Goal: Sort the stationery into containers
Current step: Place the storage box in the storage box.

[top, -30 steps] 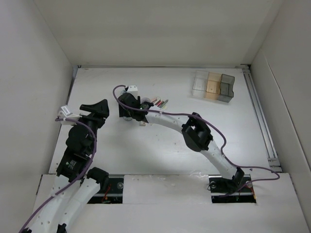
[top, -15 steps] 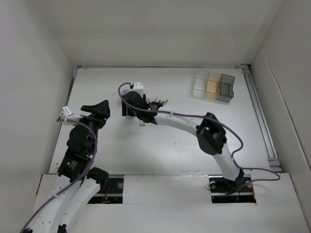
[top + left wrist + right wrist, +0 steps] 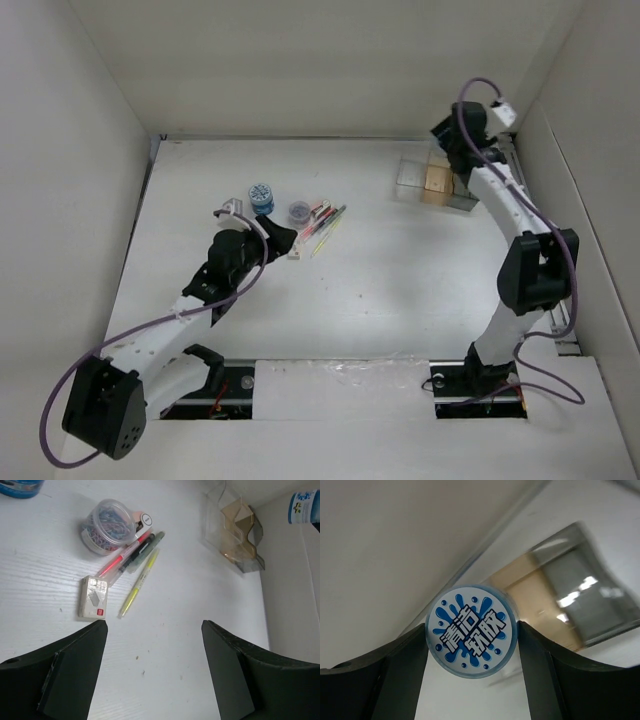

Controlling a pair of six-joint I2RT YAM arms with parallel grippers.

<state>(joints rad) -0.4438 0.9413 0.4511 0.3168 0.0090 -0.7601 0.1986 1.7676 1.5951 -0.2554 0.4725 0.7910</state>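
Observation:
My right gripper is shut on a blue-and-white round roll and holds it above the organiser tray. The tray's tan section and dark grey section lie just beyond the roll. My left gripper is open and empty, low over the table just short of the stationery pile. The pile holds a clear pot of paper clips, red and dark pens, a yellow-green pen and a beige block. A second blue roll lies to the left of the pile.
White walls close in the table on the left, back and right. A metal rail runs along the right edge. The organiser also shows far off in the left wrist view, with the held roll above it.
My right arm has swung from the stationery pile to the back right, carrying a blue roll over the organiser. My left arm has reached to the right and down toward the pile.

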